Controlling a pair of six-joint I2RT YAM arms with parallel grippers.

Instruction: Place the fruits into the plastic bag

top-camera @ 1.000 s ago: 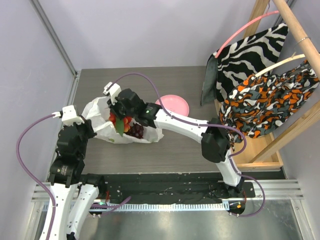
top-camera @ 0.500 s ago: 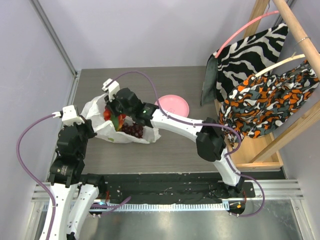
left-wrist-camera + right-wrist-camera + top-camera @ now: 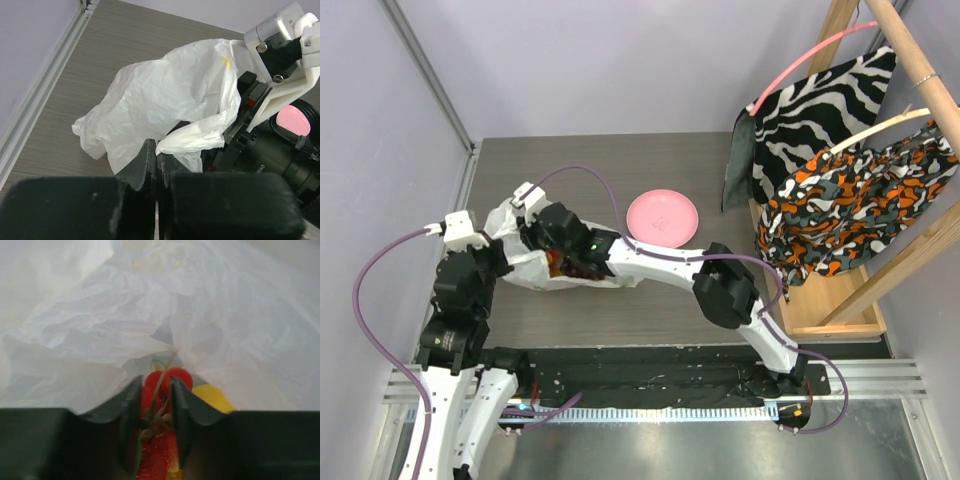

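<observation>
The white plastic bag [image 3: 520, 245] lies crumpled on the table at the left, and it also shows in the left wrist view [image 3: 165, 95]. My left gripper [image 3: 157, 156] is shut on a fold of the bag's near edge. My right gripper [image 3: 156, 390] is inside the bag's mouth, partly open around small red fruits [image 3: 167, 380] with a thin stem. A yellow lemon [image 3: 212, 397] lies just to their right. White plastic [image 3: 150, 305] fills the space ahead of the right gripper. From above, the right wrist [image 3: 560, 235] covers the bag's mouth, and only a dark red bit of fruit [image 3: 568, 266] shows beneath it.
The round pink plate [image 3: 662, 216] sits to the right of the bag, with nothing on it. A wooden rack [image 3: 840, 300] with a zebra-striped cloth [image 3: 810, 105] and an orange patterned cloth [image 3: 860, 205] stands at the right. Walls close off the left and the back.
My right gripper has moved left and deeper into the bag with the fruits. The grapes and red fruits seen from above are now partly hidden. The pink plate is fully uncovered. The left arm has held still.
</observation>
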